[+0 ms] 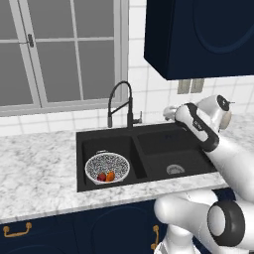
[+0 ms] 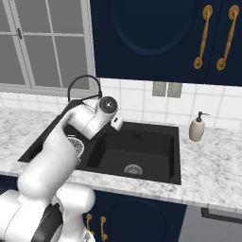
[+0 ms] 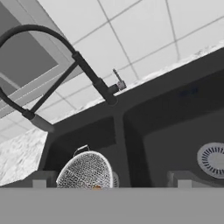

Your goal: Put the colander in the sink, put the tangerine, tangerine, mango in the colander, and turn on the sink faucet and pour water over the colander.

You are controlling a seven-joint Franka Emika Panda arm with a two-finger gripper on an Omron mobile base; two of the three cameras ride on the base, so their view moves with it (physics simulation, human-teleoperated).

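While colander [image 1: 107, 167] holds fruit, right view shows soap dispenser [image 2: 197, 127]

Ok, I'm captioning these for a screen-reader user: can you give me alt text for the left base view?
A round silvery mesh colander holding a dark red mango and an orange tangerine sits in the left basin of a matte black double sink set in a marble counter. A tall black gooseneck faucet stands behind, no water running, and the white robot arm reaches in from the right.
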